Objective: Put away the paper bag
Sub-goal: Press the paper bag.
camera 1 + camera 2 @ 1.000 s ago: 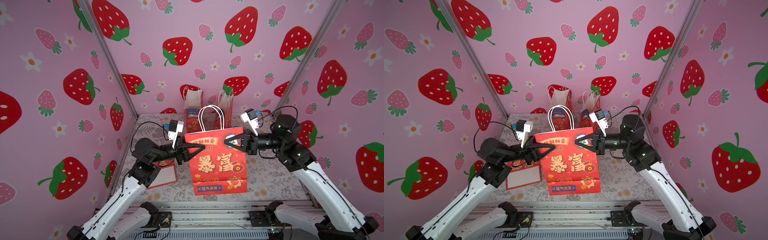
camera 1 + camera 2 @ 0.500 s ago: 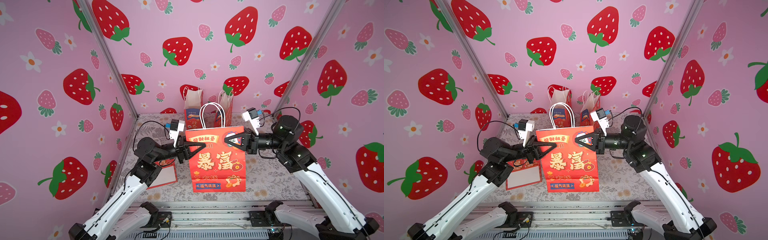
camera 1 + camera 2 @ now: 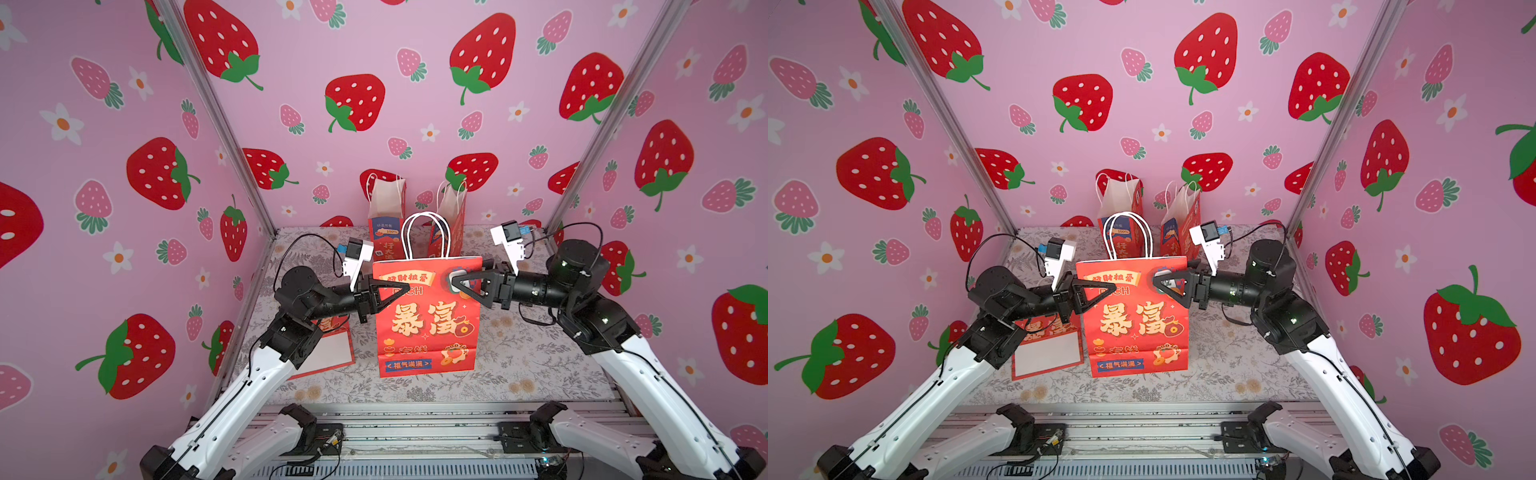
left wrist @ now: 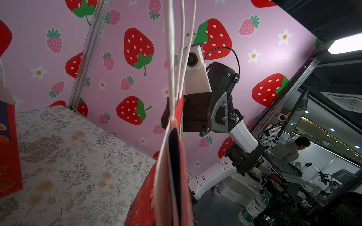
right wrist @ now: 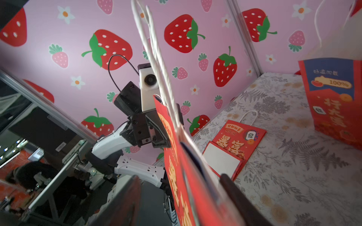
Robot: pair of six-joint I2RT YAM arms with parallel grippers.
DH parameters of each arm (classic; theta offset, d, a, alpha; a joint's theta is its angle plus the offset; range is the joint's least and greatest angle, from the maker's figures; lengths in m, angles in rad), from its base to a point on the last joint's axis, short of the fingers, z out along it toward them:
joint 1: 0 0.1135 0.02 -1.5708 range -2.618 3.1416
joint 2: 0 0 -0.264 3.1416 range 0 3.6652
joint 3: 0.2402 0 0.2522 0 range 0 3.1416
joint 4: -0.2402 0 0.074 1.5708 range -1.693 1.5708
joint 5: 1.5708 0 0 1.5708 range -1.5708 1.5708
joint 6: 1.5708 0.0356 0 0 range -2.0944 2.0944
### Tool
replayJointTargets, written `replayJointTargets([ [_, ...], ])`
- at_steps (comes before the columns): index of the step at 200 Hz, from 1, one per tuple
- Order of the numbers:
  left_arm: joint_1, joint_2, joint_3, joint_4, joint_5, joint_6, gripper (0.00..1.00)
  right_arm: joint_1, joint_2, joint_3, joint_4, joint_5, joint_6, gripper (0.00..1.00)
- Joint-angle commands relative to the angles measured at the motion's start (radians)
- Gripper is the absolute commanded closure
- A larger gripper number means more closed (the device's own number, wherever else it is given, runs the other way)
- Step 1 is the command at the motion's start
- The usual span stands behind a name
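Note:
The paper bag [image 3: 428, 320] [image 3: 1136, 320] is red with gold characters and white rope handles. It hangs upright and flattened above the table's middle. My left gripper [image 3: 405, 286] [image 3: 1113, 286] is shut on its upper left edge, and in the left wrist view the bag's edge [image 4: 164, 176] runs straight out from the jaws. My right gripper [image 3: 455, 282] [image 3: 1156, 282] is open at the upper right edge, one finger in front of the bag and one behind. In the right wrist view its fingers [image 5: 241, 197] stand apart with the bag [image 5: 176, 166] between them, untouched on the outer side.
A flat folded red bag [image 3: 328, 349] [image 5: 233, 144] lies on the floral cloth under my left arm. Two more bags [image 3: 386, 224] [image 3: 451, 224] stand against the back wall. Strawberry-patterned walls close in the left, back and right sides.
The bag has swung from tilted to straight upright. My left gripper has closed on its edge, and my right gripper has opened, letting go of its side.

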Motion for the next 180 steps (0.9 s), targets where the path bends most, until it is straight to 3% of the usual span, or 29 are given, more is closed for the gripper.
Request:
replayJointTargets([
  [1, 0.062, 0.07, 0.069, 0.051, 0.13, -0.068, 1.0, -0.003, -0.101, -0.056, -0.097, 0.219, -0.021, 0.13],
  [14, 0.094, 0.123, 0.086, 0.211, 0.238, -0.193, 1.0, -0.011, -0.143, -0.066, -0.135, 0.27, -0.029, 0.05],
  [24, 0.109, 0.157, 0.132, 0.232, 0.297, -0.231, 1.0, -0.02, -0.171, -0.057, -0.181, 0.289, -0.042, 0.02],
  [54, 0.131, 0.223, 0.395, -0.237, 0.402, 0.026, 1.0, -0.038, -0.218, 0.007, -0.36, 0.357, -0.118, 0.01],
  [84, 0.158, 0.273, 0.494, -0.081, 0.479, -0.176, 1.0, -0.079, -0.221, -0.016, -0.443, 0.381, -0.168, 0.01],
  [138, 0.156, 0.302, 0.519, -0.007, 0.498, -0.315, 1.0, -0.097, -0.164, -0.087, -0.331, -0.022, -0.245, 0.07],
  [180, 0.155, 0.314, 0.537, 0.032, 0.484, -0.369, 1.0, -0.095, -0.135, -0.152, -0.139, -0.184, -0.156, 0.12],
])
